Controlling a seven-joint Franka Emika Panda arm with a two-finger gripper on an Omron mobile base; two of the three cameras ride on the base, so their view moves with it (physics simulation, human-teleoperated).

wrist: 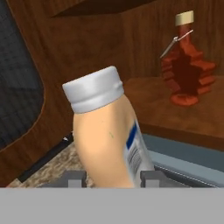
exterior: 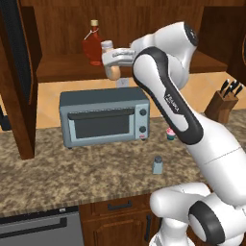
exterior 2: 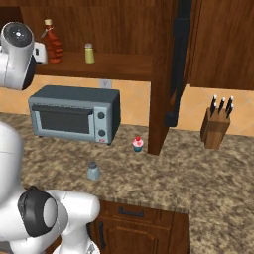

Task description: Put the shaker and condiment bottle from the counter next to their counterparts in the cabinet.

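My gripper (exterior: pixel 113 64) is shut on the condiment bottle (exterior: pixel 113 72), a pale orange-tan cylinder held in the air above the toaster oven, just in front of the cabinet shelf (exterior: pixel 60 68). In the hand view the condiment bottle (wrist: pixel 105 140) leans with its whitish cap up between the fingertips (wrist: pixel 77 178). The dark red leaf-shaped bottle (exterior: pixel 91 45) (wrist: pixel 186 74) stands on the shelf close behind it. A yellow-green shaker (exterior 2: pixel 89 53) stands further right on the shelf. The grey-blue shaker (exterior: pixel 157 165) (exterior 2: pixel 93 171) stands upright on the granite counter (exterior: pixel 62 175), apart from the gripper.
A grey toaster oven (exterior: pixel 103 115) sits on the counter under the shelf. A small cupcake (exterior: pixel 170 134) stands to its right, and a wooden knife block (exterior: pixel 222 103) at the far right. A dark cabinet side panel (exterior 2: pixel 161 74) comes down to the counter.
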